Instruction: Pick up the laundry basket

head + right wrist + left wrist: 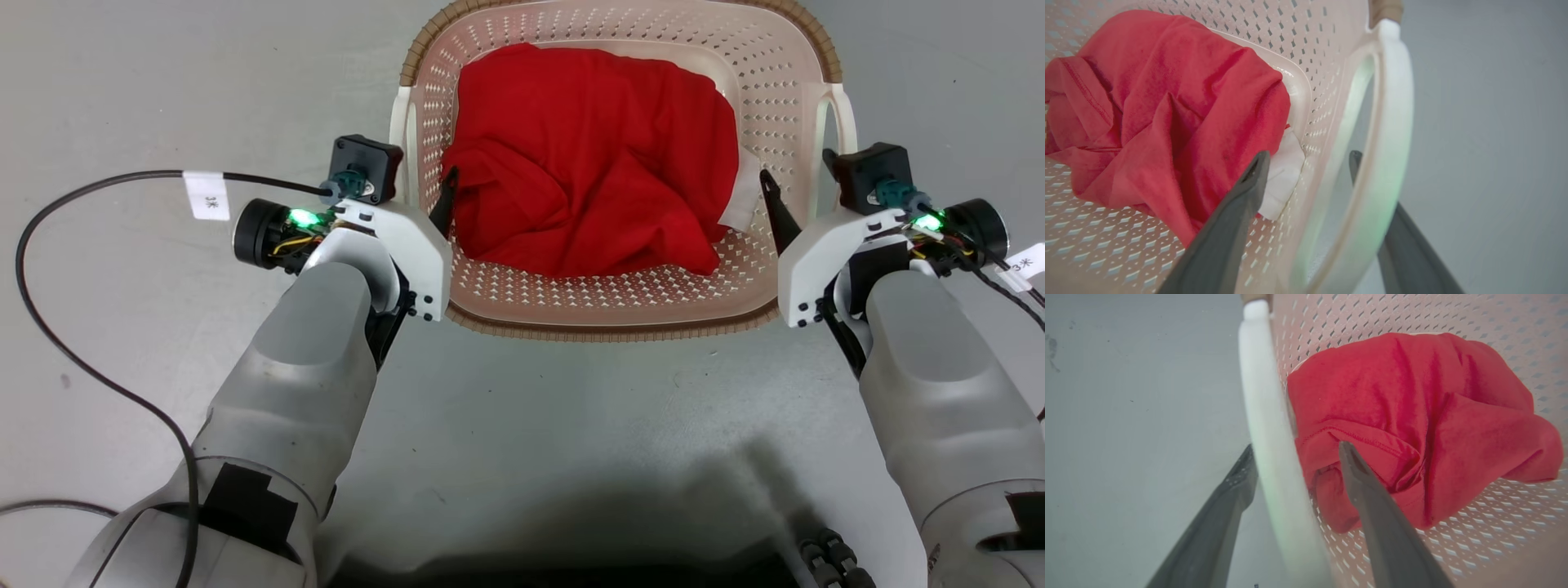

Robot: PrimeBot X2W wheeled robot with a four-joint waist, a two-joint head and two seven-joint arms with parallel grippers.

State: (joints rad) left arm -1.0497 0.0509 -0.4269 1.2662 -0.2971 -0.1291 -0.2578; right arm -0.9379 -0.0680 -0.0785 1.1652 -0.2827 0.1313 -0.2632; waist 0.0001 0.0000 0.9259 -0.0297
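Left gripper [1295,445]: jaws spread, straddling the white left handle [1267,428] of the laundry basket [612,331]. One finger stands outside over the floor [522,425]. The other stands inside, its tip against a red cloth [1412,416]. A gap shows between the inner finger and the handle.

Right gripper [1310,153]: jaws spread, straddling the white right handle [1392,122]. The outer finger passes behind the handle, so contact there cannot be told. The inner finger lies beside a white cloth [1282,175] tucked under the red one.

The basket sits on the floor between both grippers. The red cloth covers most of its bottom, and the perforated walls rise past it. Outboard of each gripper lies bare floor. A black cable [82,359] curves beside the left arm.
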